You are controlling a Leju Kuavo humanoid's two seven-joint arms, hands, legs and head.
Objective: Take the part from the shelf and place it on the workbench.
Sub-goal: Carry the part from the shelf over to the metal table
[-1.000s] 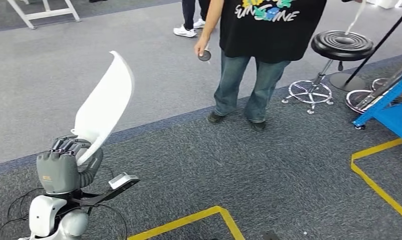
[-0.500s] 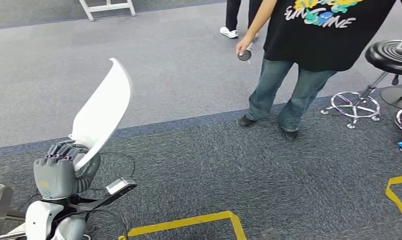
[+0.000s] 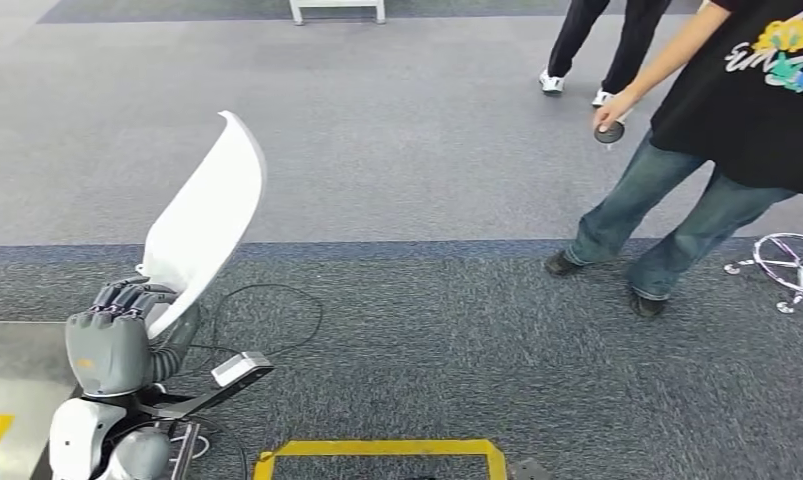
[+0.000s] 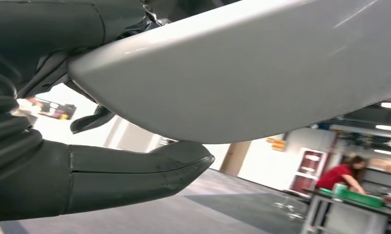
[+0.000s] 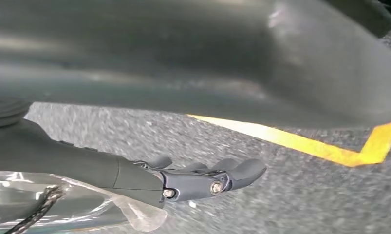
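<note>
White curved plastic panel (image 3: pixel 205 215) was gripped upright by left hand (image 3: pixel 117 335), lower left of frame; right hand (image 5: pixel 203 178) hung empty, fingers loosely extended. Carry step judged underway; workbench must be reached next.

The left robot hand (image 3: pixel 117 335) is sitting raised on a bent white and grey arm, its fingers (image 3: pixel 127 293) curling over and its thick thumb (image 4: pixel 135 170) pressing from the other side, gripping firmly. The right robot hand (image 5: pixel 203 178) is hanging low, fingers lying nearly straight, holding nothing.
</note>
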